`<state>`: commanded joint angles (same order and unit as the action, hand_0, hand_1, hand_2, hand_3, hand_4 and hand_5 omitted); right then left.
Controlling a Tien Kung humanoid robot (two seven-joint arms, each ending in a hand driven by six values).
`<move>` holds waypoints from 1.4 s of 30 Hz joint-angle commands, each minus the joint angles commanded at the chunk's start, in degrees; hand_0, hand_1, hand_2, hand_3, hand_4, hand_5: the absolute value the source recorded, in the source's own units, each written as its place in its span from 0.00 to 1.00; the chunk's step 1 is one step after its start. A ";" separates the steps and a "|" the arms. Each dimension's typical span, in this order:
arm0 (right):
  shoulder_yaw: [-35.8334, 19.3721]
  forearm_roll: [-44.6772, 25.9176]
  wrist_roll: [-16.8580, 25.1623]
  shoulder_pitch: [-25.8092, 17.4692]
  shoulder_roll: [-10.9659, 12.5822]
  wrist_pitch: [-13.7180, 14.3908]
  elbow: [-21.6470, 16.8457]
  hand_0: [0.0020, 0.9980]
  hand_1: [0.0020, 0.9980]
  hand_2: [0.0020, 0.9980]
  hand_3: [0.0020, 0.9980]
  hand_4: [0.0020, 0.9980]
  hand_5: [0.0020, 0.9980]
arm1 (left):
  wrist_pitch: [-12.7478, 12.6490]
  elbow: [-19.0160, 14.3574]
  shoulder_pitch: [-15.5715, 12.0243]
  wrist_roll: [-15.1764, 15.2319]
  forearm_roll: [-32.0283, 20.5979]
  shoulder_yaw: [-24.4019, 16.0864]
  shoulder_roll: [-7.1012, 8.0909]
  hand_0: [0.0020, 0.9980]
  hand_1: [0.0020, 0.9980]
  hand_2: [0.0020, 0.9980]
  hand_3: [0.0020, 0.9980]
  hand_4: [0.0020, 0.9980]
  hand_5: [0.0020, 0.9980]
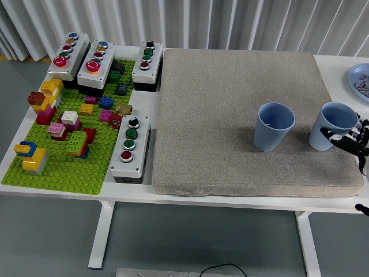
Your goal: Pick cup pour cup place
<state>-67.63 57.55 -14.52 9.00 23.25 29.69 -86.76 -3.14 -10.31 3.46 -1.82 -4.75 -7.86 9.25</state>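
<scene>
Grey mat (230, 115): a coarse fabric pad covers the right part of the white table (144, 193); both cups stand on it.
Green baseplate (63, 144): far left, studded with coloured bricks (46, 98), well apart from the cups.
Button boxes (130, 149): one lies between baseplate and mat, three more sit along the far left edge; none is in the way.
Right cup (337, 122): light blue, upright, open mouth up, near the mat's right edge.
Middle cup (274, 126): same blue, upright, left of the right cup with a clear gap between them.
Plate (358, 76): pale blue, at the far right edge, holding small bits too small to tell.
Right hand (349, 138): enters low at the right edge; its fingers (330, 134) reach across the right cup's upper to mid wall, though whether the grip is closed is unclear.
Left hand: not in view.
Handling, as a judgement: the cup looks like thin smooth plastic, light, somewhat slippery and easily tipped; hold it around the mid wall, firmly but gently.
Obstacle: the mat's soft weave may rock a cup; the middle cup is the nearest thing to bump.
</scene>
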 joint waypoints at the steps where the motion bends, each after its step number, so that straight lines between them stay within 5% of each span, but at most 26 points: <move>1: -0.09 -0.03 -0.09 -0.17 0.19 -0.12 -0.17 0.89 0.84 0.94 0.95 0.90 0.31 | -0.01 0.00 -0.01 0.00 0.11 -0.14 0.00 0.75 0.73 0.80 0.67 0.52 0.94; 33: -6.81 0.06 -2.19 -9.05 6.54 -0.06 -8.61 0.89 0.84 0.94 0.95 0.90 0.31 | 0.01 0.00 -0.03 -1.79 8.37 -8.26 0.28 0.75 0.73 0.80 0.67 0.52 0.94; 42: -9.34 -0.54 -0.40 -5.14 5.35 1.72 -8.91 0.88 0.83 0.88 0.93 0.89 0.30 | 0.06 0.00 -0.01 -1.94 8.89 -8.55 0.47 0.75 0.73 0.80 0.67 0.52 0.94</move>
<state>-76.97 57.01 -14.92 3.86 28.60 31.41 -95.68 -3.08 -10.31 3.45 -3.76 4.14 -16.41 9.72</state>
